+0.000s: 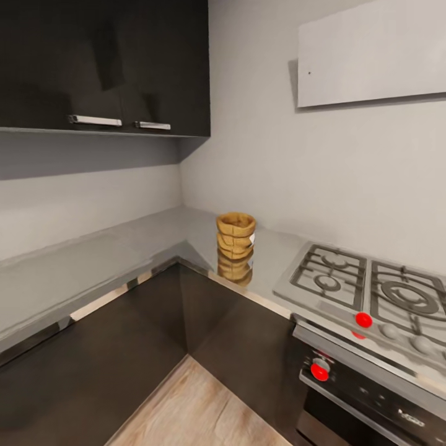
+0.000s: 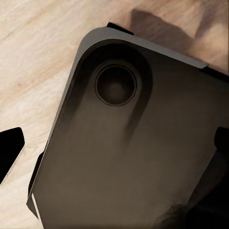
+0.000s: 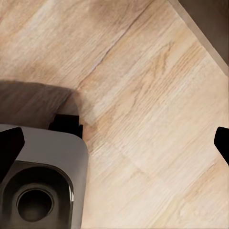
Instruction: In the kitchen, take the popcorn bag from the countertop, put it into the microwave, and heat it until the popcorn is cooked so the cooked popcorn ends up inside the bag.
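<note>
Approaching popcorn bag [image 1: 236, 234] on countertop [image 1: 93, 260] beside hob [image 1: 365, 285]; I must reach next; both pincers' state: open.

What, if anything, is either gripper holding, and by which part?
Nothing is held. The popcorn bag stands alone on the countertop; both wrist views show spread fingertips over the floor.

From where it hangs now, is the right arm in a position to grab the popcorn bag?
Probably not yet. The popcorn bag stands free on the countertop near the corner, beside the hob, with nothing around it. But the right wrist view looks down at the wood floor, so the arm seems lowered, not raised toward the bag.
</note>
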### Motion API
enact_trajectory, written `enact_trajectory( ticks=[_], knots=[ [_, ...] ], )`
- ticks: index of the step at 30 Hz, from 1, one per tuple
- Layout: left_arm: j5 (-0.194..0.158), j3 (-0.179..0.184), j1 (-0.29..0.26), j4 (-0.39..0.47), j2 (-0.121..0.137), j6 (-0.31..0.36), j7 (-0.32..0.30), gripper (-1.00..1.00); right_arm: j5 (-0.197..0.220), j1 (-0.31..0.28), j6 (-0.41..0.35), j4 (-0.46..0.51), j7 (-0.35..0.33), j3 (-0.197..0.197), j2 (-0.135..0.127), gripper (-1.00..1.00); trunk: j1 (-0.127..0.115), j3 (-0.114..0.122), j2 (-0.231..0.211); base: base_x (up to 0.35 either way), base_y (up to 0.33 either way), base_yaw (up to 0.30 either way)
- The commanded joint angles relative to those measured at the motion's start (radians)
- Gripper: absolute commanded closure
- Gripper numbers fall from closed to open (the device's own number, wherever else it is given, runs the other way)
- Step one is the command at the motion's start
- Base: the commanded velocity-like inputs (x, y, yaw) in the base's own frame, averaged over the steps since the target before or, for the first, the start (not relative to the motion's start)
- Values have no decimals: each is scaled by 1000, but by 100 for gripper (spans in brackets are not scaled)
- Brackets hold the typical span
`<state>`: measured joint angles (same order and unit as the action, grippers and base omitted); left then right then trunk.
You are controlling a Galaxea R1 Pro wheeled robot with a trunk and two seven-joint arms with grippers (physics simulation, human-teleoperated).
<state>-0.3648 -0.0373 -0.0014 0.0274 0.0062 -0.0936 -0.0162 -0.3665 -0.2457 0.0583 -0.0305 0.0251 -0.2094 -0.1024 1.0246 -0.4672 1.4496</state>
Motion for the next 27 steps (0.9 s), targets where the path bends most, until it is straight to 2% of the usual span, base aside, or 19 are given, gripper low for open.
enact_trajectory(
  ticks=[1, 13, 27],
  knots=[
    [-3, -4, 0, 0, 0, -2, -1, -100, -9, -1, 5, -3, 3, -8, 0, -100, 0, -1, 0, 129, 35, 0],
    [0, -4, 0, 0, 0, -3, -1, -100, -7, -1, 3, -4, 2, -10, 1, -100, 0, 0, 0, 17, 5, -13],
    [1, -4, 0, 0, 0, -3, -1, -100, -6, -1, 1, -4, 7, -10, 1, -100, 0, 10, 0, 0, 0, -214]
  ],
)
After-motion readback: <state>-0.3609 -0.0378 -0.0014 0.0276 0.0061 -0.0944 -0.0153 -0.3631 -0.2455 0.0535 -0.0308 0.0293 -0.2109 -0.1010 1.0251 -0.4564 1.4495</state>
